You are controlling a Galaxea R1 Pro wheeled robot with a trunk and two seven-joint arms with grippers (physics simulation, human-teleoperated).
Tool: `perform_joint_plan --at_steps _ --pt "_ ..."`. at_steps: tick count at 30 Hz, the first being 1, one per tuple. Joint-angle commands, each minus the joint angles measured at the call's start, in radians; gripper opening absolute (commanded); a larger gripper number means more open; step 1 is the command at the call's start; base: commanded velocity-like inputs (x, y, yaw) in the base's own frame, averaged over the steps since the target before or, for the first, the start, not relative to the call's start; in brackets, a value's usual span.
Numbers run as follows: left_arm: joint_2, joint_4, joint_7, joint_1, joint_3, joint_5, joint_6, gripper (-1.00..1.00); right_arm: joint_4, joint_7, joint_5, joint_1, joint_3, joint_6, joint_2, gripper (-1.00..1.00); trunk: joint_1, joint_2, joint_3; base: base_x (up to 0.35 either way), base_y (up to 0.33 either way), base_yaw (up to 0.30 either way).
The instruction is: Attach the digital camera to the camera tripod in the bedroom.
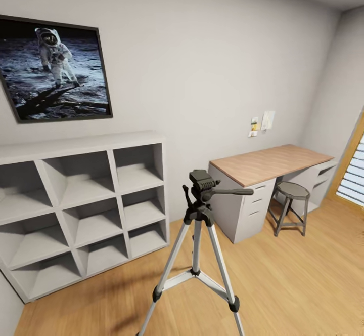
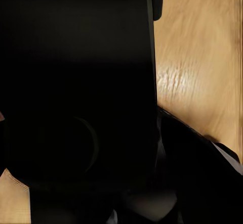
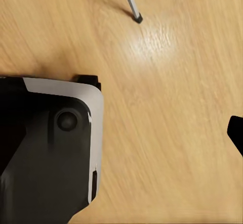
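Left pincer and right pincer could not be read as open or closed from either wrist view.

Head view: the tripod [image 1: 198, 245] stood on the floor [image 1: 303, 285] at 6 o'clock, just ahead of the robot. Its head [image 1: 203, 180] was bare, and the handle [image 1: 233, 192] pointed toward 3 o'clock. A shelf [image 1: 81, 209] stood at 9 o'clock with a poster [image 1: 53, 68] above it, and a desk [image 1: 268, 166] and stool [image 1: 292, 194] at 3 o'clock.

Left wrist view: a dark mass [image 2: 76, 107] sat close to the lens with a faint round form in it. It may have been the camera, but I cannot tell.

Right wrist view: one tripod foot [image 3: 137, 17] rested on the planks near the robot's base [image 3: 50, 148].

To do this step well, I judge the camera should come level over the bare head from the side away from the handle, with the base kept off the legs.
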Motion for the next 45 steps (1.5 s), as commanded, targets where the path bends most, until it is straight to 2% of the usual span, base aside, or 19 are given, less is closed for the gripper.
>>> perform_joint_plan --at_steps 1,4,11,45 --pt "0.001 0.0 -0.006 0.0 -0.008 0.008 0.004 -1.0 0.003 0.002 0.01 -0.001 -0.008 -0.004 0.0 1.0 0.0 -0.001 0.0 0.0 0.0 -0.17" --pt "0.001 0.0 -0.032 0.0 -0.008 0.009 0.006 -1.0 0.003 0.002 0.011 -0.001 -0.008 -0.003 -0.001 1.0 0.0 -0.001 0.0 0.0 0.0 -0.103" --pt "-0.001 0.0 -0.048 0.0 -0.008 0.01 0.005 -1.0 0.003 0.003 0.012 -0.001 -0.008 -0.002 -0.003 1.0 0.0 -0.001 0.0 0.0 0.0 -0.031" --pt "-0.003 0.0 -0.045 0.0 -0.009 0.01 0.002 -1.0 0.003 0.007 0.013 -0.001 -0.008 -0.002 -0.004 1.0 0.0 -0.001 0.0 0.0 0.0 0.0"
